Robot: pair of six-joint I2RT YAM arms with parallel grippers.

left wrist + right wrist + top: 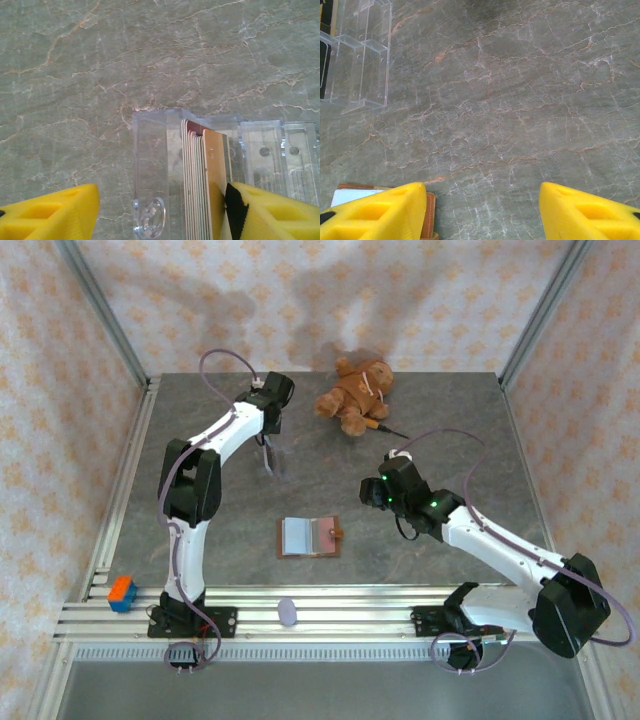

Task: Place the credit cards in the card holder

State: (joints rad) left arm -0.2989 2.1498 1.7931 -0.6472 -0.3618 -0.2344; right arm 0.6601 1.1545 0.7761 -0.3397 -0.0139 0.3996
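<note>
Credit cards [200, 175] stand on edge in a clear acrylic rack [150, 165] on the grey marble counter [450, 420], straddled by the wide-spread left claw [162, 200]. The right claw [482, 187], also spread wide, hovers near the open brown leather card holder [308, 537].

No legible text, seemingly.

Left claw [161, 200], right claw [482, 196] — both agape
</note>
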